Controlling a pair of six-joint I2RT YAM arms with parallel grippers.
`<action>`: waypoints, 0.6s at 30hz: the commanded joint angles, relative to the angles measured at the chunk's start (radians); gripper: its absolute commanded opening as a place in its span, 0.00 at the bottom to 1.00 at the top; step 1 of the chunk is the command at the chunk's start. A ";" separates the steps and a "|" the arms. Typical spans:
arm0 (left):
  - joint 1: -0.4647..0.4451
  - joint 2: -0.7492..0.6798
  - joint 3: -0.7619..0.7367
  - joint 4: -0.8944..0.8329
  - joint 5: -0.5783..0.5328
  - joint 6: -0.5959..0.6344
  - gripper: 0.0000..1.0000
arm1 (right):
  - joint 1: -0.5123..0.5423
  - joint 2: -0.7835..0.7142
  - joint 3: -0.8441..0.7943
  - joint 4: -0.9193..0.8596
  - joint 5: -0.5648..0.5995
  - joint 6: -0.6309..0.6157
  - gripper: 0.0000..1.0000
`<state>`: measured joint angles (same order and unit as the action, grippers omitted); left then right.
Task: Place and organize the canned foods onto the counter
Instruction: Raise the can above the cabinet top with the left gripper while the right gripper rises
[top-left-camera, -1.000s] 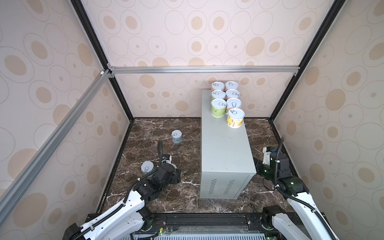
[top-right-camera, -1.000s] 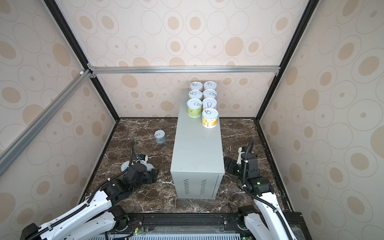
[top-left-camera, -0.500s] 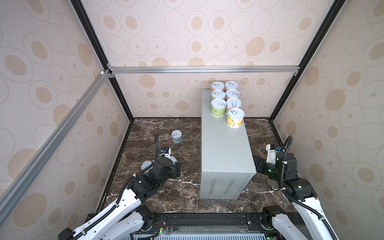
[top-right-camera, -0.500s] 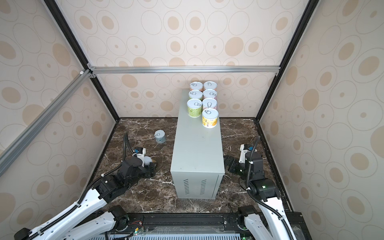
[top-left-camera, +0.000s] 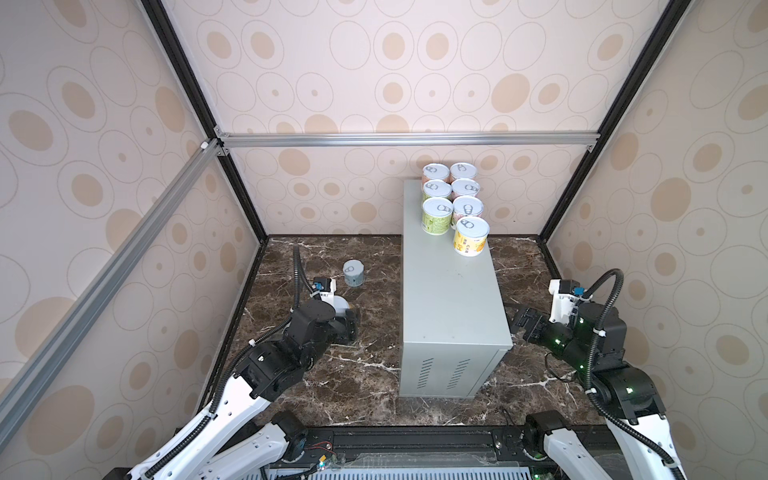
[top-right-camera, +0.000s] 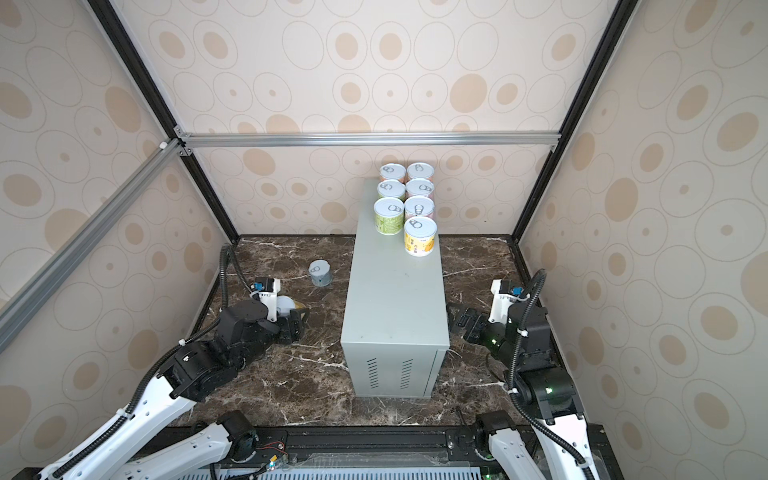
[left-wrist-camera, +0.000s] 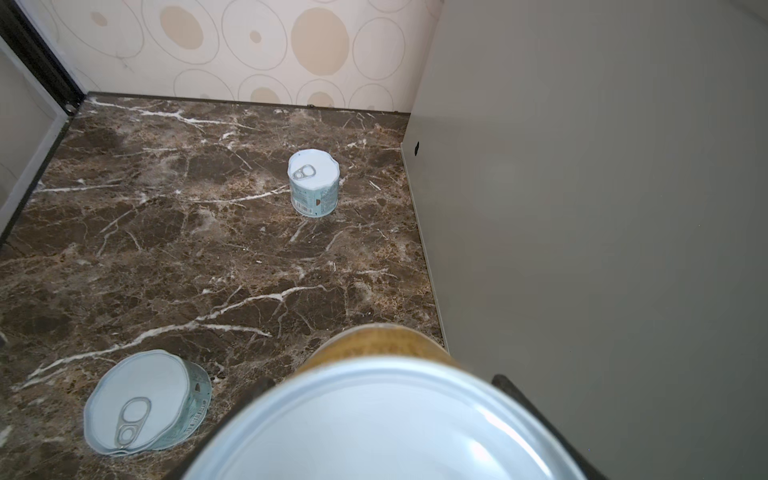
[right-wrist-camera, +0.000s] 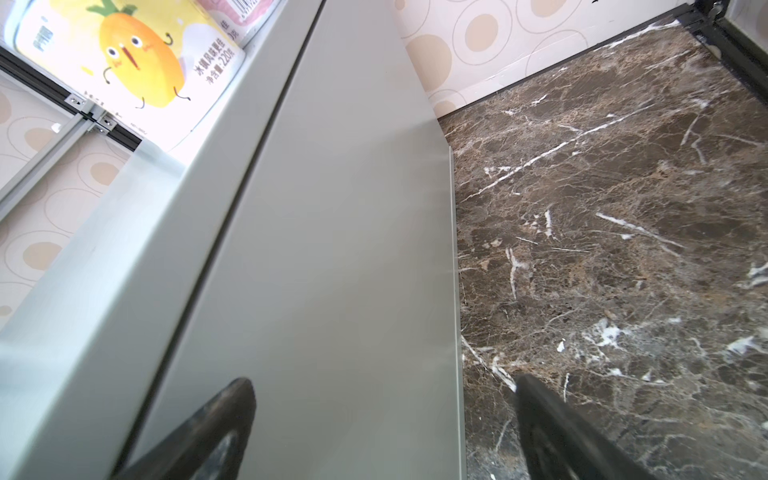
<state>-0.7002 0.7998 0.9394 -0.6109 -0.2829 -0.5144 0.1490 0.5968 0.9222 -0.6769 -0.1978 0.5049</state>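
1. Canned foods (top-left-camera: 457, 208), seven of them, stand upright at the far end of the counter (top-left-camera: 449, 299), in two rows that touch each other: three on the left, four on the right
2. The yellow can (top-left-camera: 471, 237) is the nearest one of the right row and sits close to the right edge of the counter
3. The left gripper (left-wrist-camera: 380, 388) has its jaws apart by the width of the orange can (left-wrist-camera: 382, 424) and clamps it from both sides, high over the marble surface (top-left-camera: 365, 374), left of the counter; this can is clear of the marble
4. On the marble we see the far pale blue can (top-left-camera: 353, 274), upright and near the left wall of the counter, and the near pale blue can (left-wrist-camera: 145, 407), just beside the orange can
5. The right gripper (right-wrist-camera: 386, 436) is wide open and holds nothing; it is close beside the right wall of the counter
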 joint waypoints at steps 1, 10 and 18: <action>0.006 -0.005 0.104 -0.011 -0.027 0.046 0.73 | -0.005 -0.013 0.035 -0.043 0.025 -0.035 1.00; 0.006 0.018 0.208 -0.077 -0.019 0.083 0.72 | -0.003 -0.004 0.083 -0.071 0.060 -0.081 1.00; 0.006 0.056 0.312 -0.134 -0.018 0.122 0.71 | 0.012 0.033 0.132 -0.081 0.066 -0.098 1.00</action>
<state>-0.7002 0.8543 1.1671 -0.7517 -0.2829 -0.4328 0.1520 0.6182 1.0256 -0.7414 -0.1455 0.4286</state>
